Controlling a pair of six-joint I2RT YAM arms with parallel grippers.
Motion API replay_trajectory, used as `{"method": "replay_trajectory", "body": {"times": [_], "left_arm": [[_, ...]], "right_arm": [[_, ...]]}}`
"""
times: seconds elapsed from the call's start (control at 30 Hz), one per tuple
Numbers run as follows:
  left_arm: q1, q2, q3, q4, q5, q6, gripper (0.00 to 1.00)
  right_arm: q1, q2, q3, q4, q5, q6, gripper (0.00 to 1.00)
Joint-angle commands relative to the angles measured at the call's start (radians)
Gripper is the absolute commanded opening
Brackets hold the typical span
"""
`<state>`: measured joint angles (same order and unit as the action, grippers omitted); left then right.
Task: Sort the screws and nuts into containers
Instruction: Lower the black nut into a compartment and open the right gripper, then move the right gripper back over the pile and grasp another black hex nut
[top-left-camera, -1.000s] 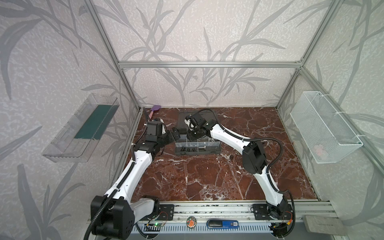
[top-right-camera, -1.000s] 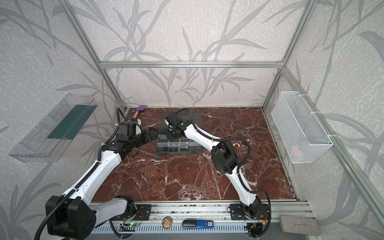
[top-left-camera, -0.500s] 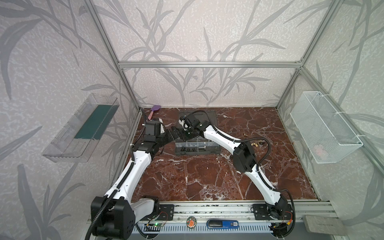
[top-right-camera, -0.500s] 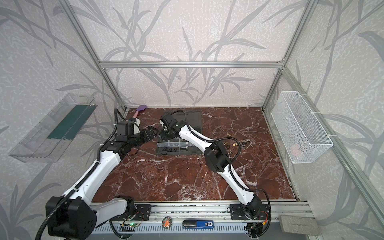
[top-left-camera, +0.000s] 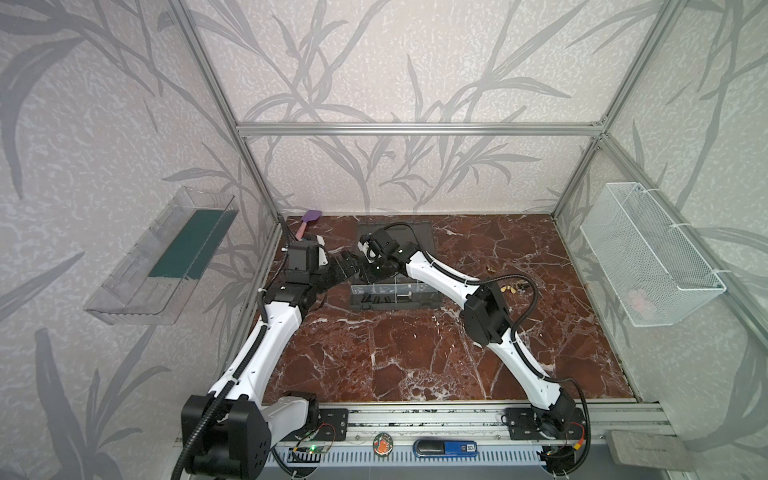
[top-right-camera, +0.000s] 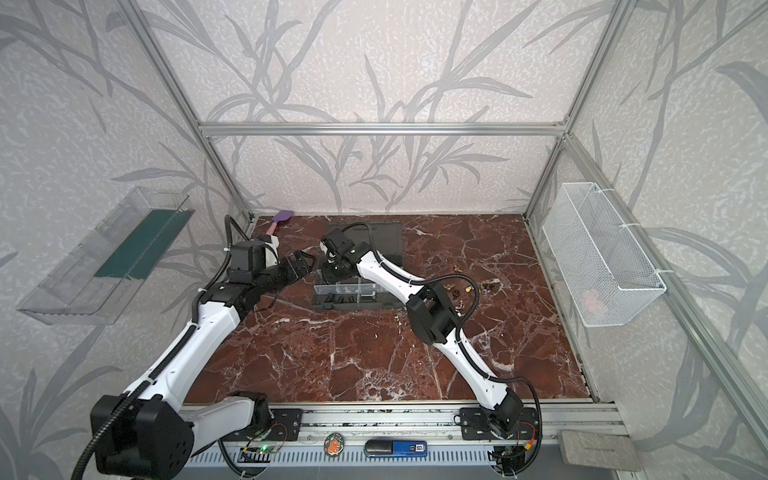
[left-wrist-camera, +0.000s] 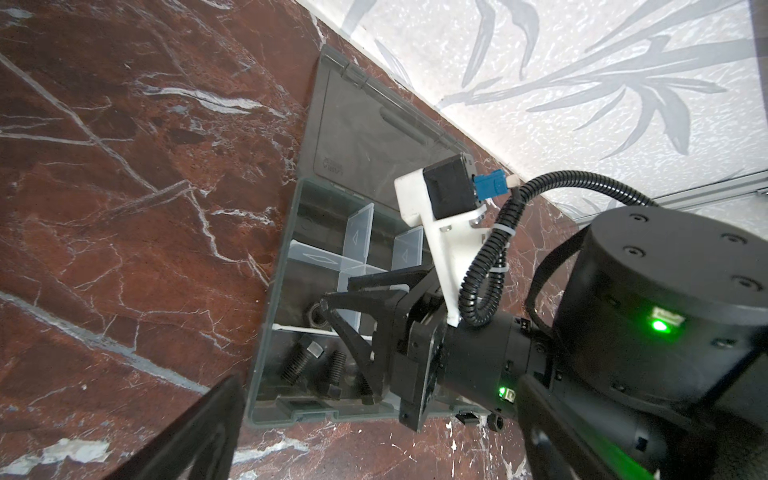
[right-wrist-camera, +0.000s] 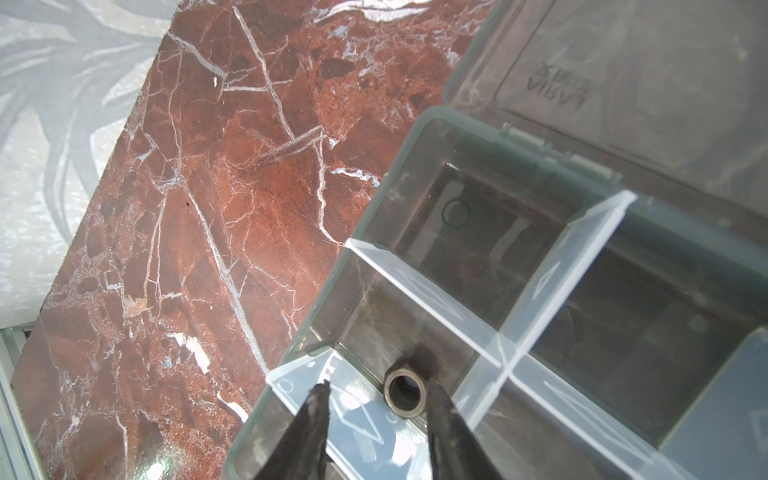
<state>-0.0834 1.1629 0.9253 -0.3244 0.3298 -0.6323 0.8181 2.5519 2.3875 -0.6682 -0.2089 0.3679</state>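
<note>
The dark grey organizer case (top-left-camera: 395, 300) (top-right-camera: 353, 305) lies with its lid open, clear dividers marking the containers. My right gripper (right-wrist-camera: 378, 399) (top-left-camera: 372, 272) hangs open over the case's left end. A silver nut (right-wrist-camera: 405, 395) (left-wrist-camera: 318, 318) lies loose on a compartment floor beside one fingertip (right-wrist-camera: 442, 411). About four black screws (left-wrist-camera: 299, 359) rest in the neighbouring compartment. Loose screws and nuts (top-left-camera: 509, 288) (top-right-camera: 457, 291) lie on the marble to the case's right. My left gripper (left-wrist-camera: 378, 428) (top-left-camera: 347, 266) is open and empty just left of the case.
A purple spatula (top-left-camera: 309, 218) lies in the back left corner. A clear tray with a green base (top-left-camera: 166, 257) hangs on the left wall, a white wire basket (top-left-camera: 648, 257) on the right wall. The two grippers stand very close together.
The right gripper has shifted left along the case to its left end and its jaws have parted, leaving the nut in the compartment. The left arm has barely moved.
</note>
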Motion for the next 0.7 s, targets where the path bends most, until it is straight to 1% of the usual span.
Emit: {"method": "replay_trajectory", "body": {"times": [0.0, 0.07, 0.17, 0.23, 0.37, 0.5, 0.67], "left_arm": [[0.005, -0.035, -0.018, 0.036, 0.035, -0.004, 1.0], [0.007, -0.043, -0.025, 0.06, 0.061, -0.005, 0.99], [0.005, -0.042, -0.045, 0.142, 0.161, -0.022, 0.99], [0.002, -0.035, -0.055, 0.189, 0.209, -0.039, 1.0], [-0.022, -0.029, -0.055, 0.221, 0.249, -0.03, 1.0], [-0.084, -0.02, -0.046, 0.228, 0.273, 0.001, 1.0], [-0.192, 0.016, -0.015, 0.184, 0.282, 0.056, 0.99]], "right_arm": [[-0.012, -0.077, 0.006, -0.039, 0.012, -0.019, 0.41], [-0.02, -0.12, -0.021, -0.041, 0.02, -0.032, 0.42], [-0.036, -0.209, -0.1, -0.039, 0.049, -0.06, 0.44], [-0.053, -0.29, -0.192, -0.022, 0.071, -0.07, 0.45], [-0.102, -0.476, -0.437, 0.062, 0.117, -0.073, 0.47], [-0.186, -0.659, -0.695, 0.119, 0.172, -0.072, 0.48], [-0.336, -0.81, -0.947, 0.14, 0.155, -0.063, 0.49]]}}
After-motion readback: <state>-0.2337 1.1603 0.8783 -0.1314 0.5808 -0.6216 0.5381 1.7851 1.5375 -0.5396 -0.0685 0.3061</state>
